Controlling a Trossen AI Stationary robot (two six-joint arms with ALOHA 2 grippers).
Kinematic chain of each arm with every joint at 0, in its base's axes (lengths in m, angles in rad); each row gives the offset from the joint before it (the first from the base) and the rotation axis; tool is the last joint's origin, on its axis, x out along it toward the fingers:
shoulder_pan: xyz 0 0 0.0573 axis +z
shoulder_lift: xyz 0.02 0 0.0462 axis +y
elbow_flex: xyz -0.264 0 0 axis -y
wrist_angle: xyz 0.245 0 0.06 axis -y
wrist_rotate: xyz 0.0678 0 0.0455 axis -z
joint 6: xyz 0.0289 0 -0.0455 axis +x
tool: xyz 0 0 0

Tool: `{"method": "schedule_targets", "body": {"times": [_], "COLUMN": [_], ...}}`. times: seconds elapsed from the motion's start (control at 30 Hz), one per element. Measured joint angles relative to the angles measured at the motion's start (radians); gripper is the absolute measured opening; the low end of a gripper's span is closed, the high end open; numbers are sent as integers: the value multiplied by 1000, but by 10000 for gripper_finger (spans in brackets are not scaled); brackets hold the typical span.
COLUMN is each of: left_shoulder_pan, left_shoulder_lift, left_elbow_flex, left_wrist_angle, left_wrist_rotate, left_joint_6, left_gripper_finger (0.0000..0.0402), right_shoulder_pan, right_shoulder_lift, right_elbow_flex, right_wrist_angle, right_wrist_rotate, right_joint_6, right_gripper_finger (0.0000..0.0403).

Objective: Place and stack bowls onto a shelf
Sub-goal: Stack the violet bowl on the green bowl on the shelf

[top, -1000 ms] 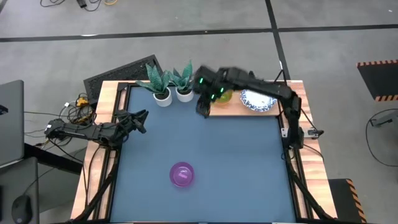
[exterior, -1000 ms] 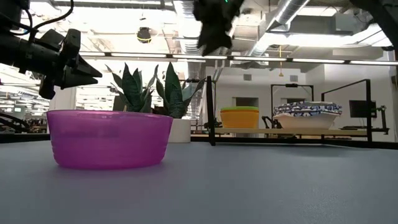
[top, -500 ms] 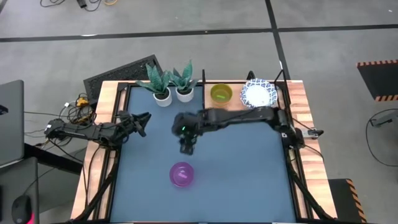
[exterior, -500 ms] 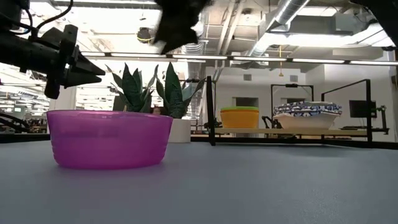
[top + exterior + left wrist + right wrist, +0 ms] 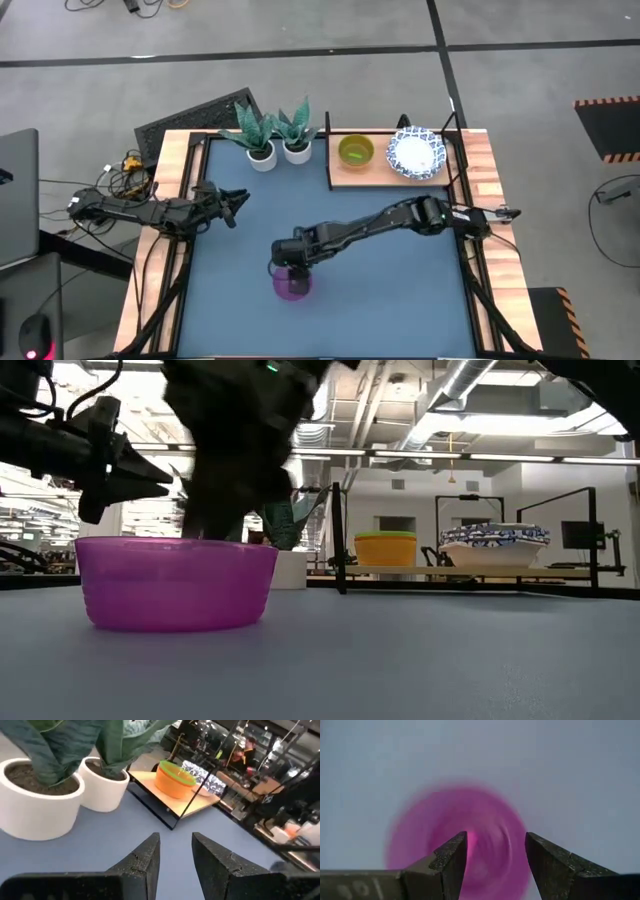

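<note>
One second takes my right end effector (image 5: 288, 262) from the shelf (image 5: 385, 176) down over the purple bowl (image 5: 293, 283), fingers spread, bowl directly beneath on the bench (image 5: 380, 290). I'm set to grab. Left end effector (image 5: 232, 199) waits, parted, well off.

Blue-grey surface (image 5: 380, 290): purple bowl (image 5: 292, 284) under right pincer (image 5: 285, 262); two plant pots (image 5: 262, 157), wooden shelf (image 5: 385, 176) well beyond it.
</note>
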Motion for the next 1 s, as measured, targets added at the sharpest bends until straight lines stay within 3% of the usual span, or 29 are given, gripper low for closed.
{"method": "schedule_targets", "body": {"times": [0.27,0.57,0.77,1.0], "left_shoulder_pan": [-3,-3,-3,-3], "left_shoulder_lift": [43,55,54,55], "left_elbow_flex": [0,0,0,0], "left_wrist_angle": [-1,0,0,0], "left_wrist_rotate": [80,84,83,75], "left_joint_6": [-62,-147,-194,-258], "left_gripper_finger": [99,99,98,98], "right_shoulder_pan": [7,6,-5,-74], "right_shoulder_lift": [55,46,-27,-236], "right_elbow_flex": [1,1,-1,1], "right_wrist_angle": [-31,-65,-114,-221], "right_wrist_rotate": [4,-2,6,30], "right_joint_6": [34,55,44,-60], "right_gripper_finger": [203,23,24,24]}}
